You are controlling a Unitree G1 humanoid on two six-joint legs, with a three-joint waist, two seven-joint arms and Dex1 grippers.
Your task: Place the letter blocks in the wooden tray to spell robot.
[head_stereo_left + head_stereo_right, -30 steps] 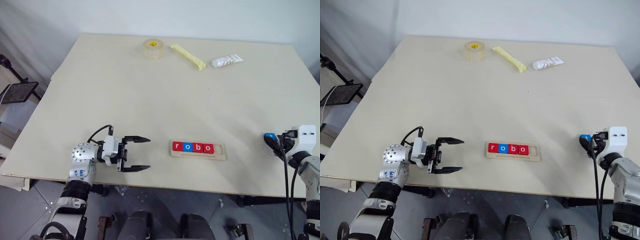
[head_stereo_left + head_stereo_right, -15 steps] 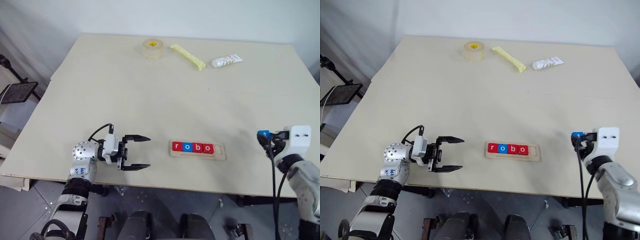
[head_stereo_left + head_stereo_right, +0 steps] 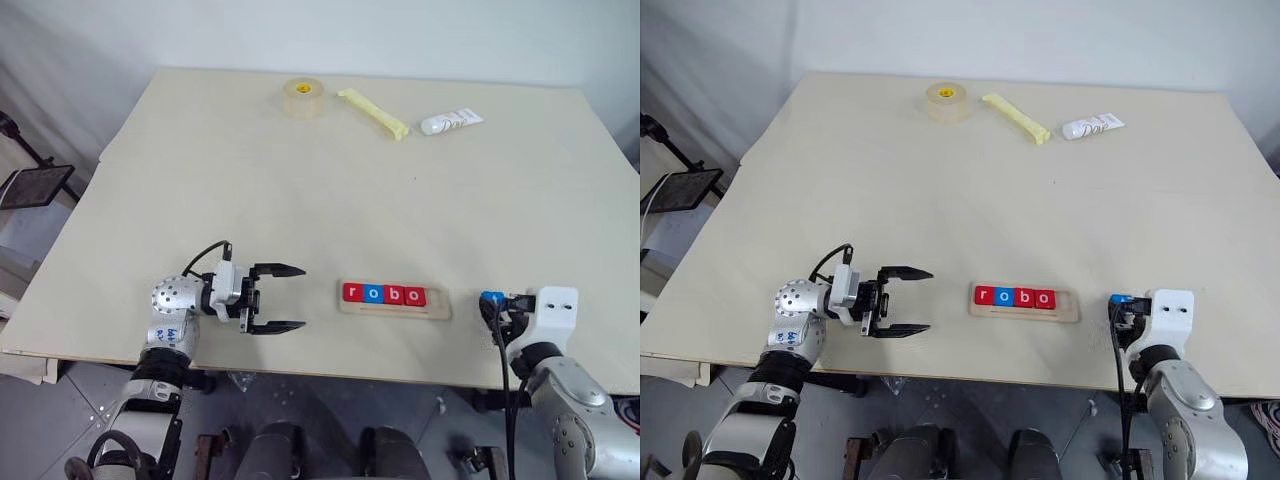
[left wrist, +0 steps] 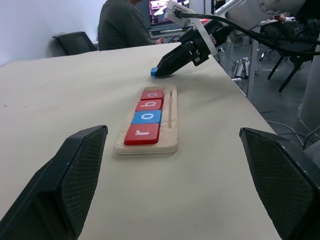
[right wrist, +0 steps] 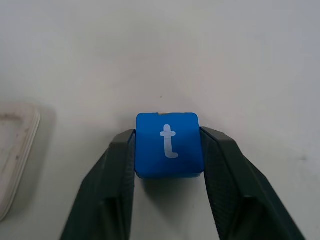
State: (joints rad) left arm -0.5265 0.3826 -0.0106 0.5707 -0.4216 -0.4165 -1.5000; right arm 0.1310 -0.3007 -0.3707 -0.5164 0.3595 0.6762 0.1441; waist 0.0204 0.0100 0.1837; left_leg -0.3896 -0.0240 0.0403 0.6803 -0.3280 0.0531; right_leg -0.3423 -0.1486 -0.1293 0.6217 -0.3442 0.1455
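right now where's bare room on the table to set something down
The broad middle is bare, between the far row of tape roll, yellow stick and white tube and the near wooden tray. It is crowded along the near edge: left gripper, tray, and right gripper holding the t block.

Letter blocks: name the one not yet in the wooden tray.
The blue square "t" block, pinched between the right gripper's black fingers beside the tray. The red "r", blue "o", red "b" and red "o" already sit in it.
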